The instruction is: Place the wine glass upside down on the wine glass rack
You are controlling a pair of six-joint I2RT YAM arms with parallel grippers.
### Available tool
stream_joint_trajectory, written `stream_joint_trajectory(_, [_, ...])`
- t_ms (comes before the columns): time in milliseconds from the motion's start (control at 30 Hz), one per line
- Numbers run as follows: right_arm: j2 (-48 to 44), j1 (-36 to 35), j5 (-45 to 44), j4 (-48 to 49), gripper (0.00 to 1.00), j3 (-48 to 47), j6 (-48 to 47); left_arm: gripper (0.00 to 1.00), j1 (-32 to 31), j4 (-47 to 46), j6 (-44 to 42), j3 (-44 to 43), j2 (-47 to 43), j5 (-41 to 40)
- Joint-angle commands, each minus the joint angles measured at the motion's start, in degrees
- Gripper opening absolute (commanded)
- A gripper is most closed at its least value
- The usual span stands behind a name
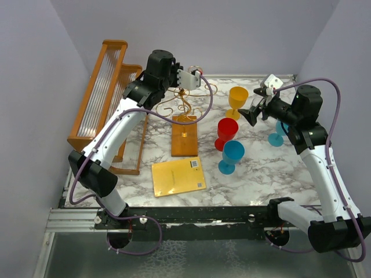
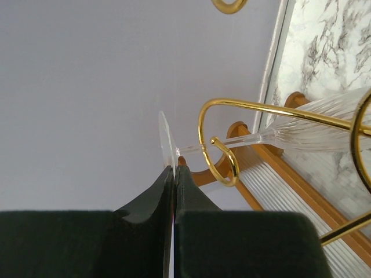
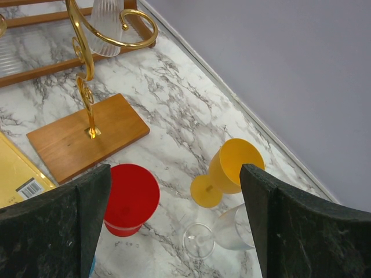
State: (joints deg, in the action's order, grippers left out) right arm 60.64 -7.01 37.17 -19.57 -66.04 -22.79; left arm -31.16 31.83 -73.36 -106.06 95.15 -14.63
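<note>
A clear ribbed wine glass (image 2: 324, 124) hangs at the gold wire wine glass rack (image 1: 186, 105), bowl down. Its stem (image 2: 232, 143) passes through a curled gold arm (image 2: 223, 165). My left gripper (image 2: 175, 169) is shut, its tips pinching the rim of the glass's round foot (image 2: 166, 142) above the rack's top. In the right wrist view the same glass (image 3: 107, 26) hangs beyond the rack's wooden base (image 3: 87, 136). My right gripper (image 3: 175, 169) stands wide open and empty above the table, right of the rack.
A big wooden two-tier frame (image 1: 104, 92) stands at the left. A yellow book (image 1: 178, 176) lies near the front. Red (image 1: 227, 132), blue (image 1: 232, 155) and yellow (image 1: 237, 99) glasses stand in the middle, another blue one (image 1: 278, 136) by the right arm. A clear glass (image 3: 232, 231) stands below the right gripper.
</note>
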Motion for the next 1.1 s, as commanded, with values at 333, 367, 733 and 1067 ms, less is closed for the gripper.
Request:
stream_joint_trajectory(333, [0.3, 0.3, 1.6, 2.3, 0.92, 1.1, 0.2, 0.00, -0.1, 0.3, 3.8, 3.4, -5.2, 3.3])
stream_joint_trajectory(367, [0.3, 0.4, 1.7, 2.4, 0.92, 1.2, 0.1, 0.00, -0.2, 0.8, 4.4, 2.9, -5.0, 3.7])
stream_joint_trajectory(733, [0.3, 0.4, 2.0, 2.7, 0.92, 1.6, 0.1, 0.11, -0.1, 5.3, 8.0, 1.5, -4.1, 6.7])
stream_joint_trajectory(1067, [0.3, 0.4, 2.1, 2.8, 0.93, 1.7, 0.0, 0.21, -0.1, 5.4, 9.2, 1.9, -4.8, 8.0])
